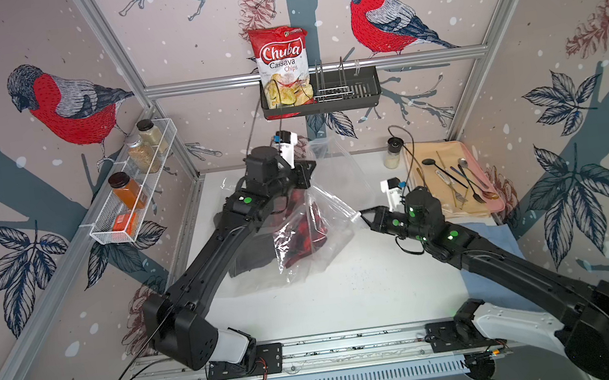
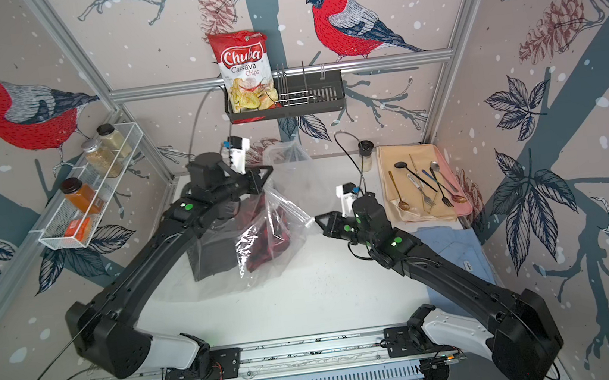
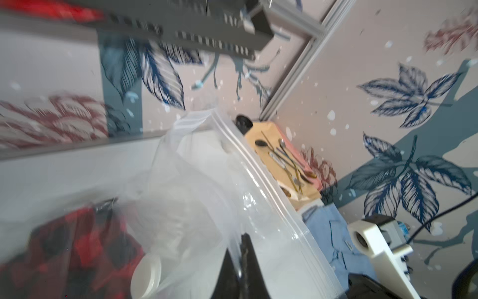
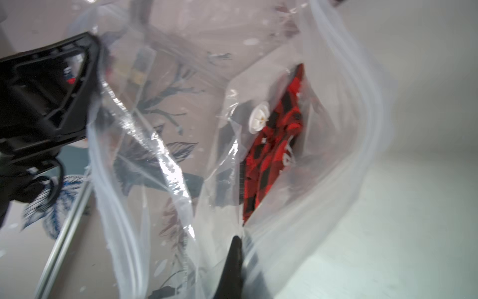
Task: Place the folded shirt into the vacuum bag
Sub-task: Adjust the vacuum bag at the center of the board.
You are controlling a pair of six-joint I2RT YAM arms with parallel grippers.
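White table (image 1: 365,289), bird-print walls (image 1: 199,35): I am pinching the vacuum bag (image 1: 335,230) with left tool (image 3: 243,246) and right tool (image 1: 362,214), both clamped on its rim; lifting evenly should settle the plaid shirt (image 1: 318,221).

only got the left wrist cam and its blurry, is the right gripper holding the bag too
Observer: Yes, in both top views the right gripper is shut on the bag at its zip edge, across from the left gripper.
Operator: is the red shirt in
Observer: The right wrist view looks into the open mouth: the red checked shirt sits inside, beside the white valve.
Operator: anything else near it
Observer: A black cloth lies inside the bag, on the side away from the right gripper.
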